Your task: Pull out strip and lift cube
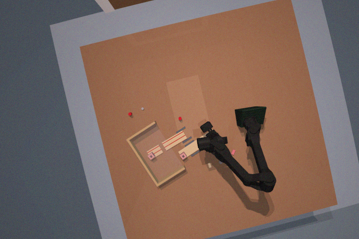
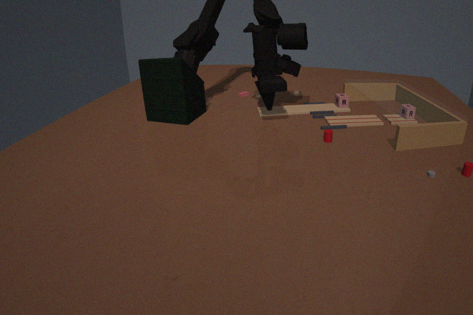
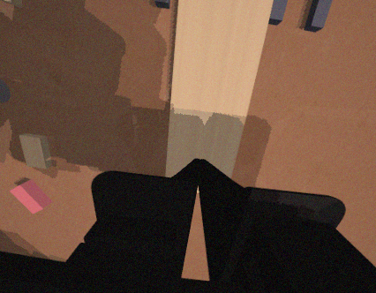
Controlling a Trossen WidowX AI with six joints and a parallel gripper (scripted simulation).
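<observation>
A plain tan strip [image 1: 189,150] [image 2: 305,108] [image 3: 214,57] lies in one piece, with a pink cube marked R [image 1: 183,156] [image 2: 341,100] on its far end at the mouth of the tan tray [image 1: 141,131] [image 2: 431,134]. My gripper [image 2: 268,107] [image 3: 199,164] is shut, with its tips pressed down on the strip's near end. A red-striped strip [image 1: 174,140] [image 2: 353,119] lies beside it. It is separated by a gap from a short striped piece [image 1: 154,149] [image 2: 399,118], which carries a second pink R cube [image 1: 150,156] [image 2: 408,111] inside the tray.
Dark blue guide bars [image 1: 180,129] [image 2: 333,126] [image 3: 319,13] flank the strips. Two red cylinders [image 1: 180,118] [image 2: 327,135] [image 1: 130,114] [image 2: 466,169] and a small grey one [image 1: 142,108] [image 2: 431,173] stand nearby. A pink block [image 1: 233,151] [image 2: 243,93] [image 3: 30,196] and a tan block [image 1: 209,165] [image 3: 34,151] lie near the arm. The dark green base box [image 1: 250,114] [image 2: 170,92] holds the arm.
</observation>
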